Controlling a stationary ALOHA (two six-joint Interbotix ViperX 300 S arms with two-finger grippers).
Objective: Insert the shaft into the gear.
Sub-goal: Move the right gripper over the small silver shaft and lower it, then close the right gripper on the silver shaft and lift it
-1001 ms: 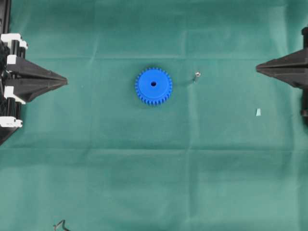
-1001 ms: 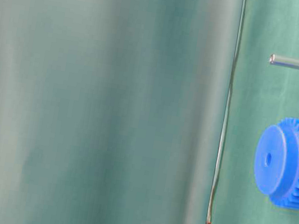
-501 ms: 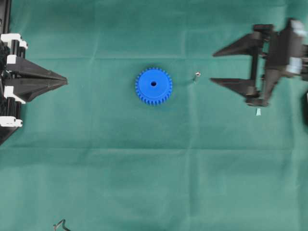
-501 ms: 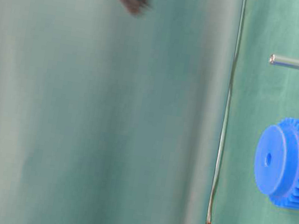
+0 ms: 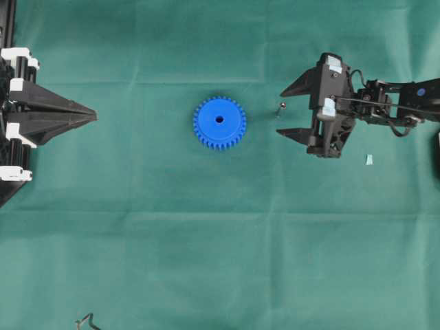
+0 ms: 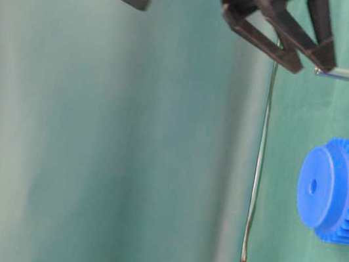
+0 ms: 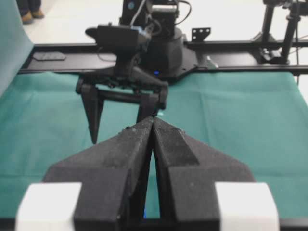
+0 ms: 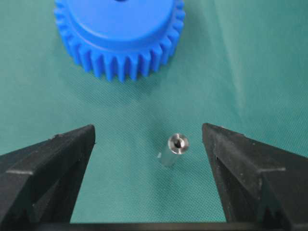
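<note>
Green cloth covers the tabletop (image 5: pixel 206 261), and on it, at centre frame overhead, you have the gear (image 5: pixel 219 122) lying flat with its hole up. Just right of it stands the shaft (image 5: pixel 280 108), upright on end, long axis vertical. Your right tool (image 5: pixel 289 110) is wide apart and empty, its two tips flanking the shaft without touching; the wrist view puts the shaft (image 8: pixel 175 147) between the fingers (image 8: pixel 48 163), slightly right of centre. The left tool (image 5: pixel 88 117), pressed together, sits far left, so the right arm is nearer.
</note>
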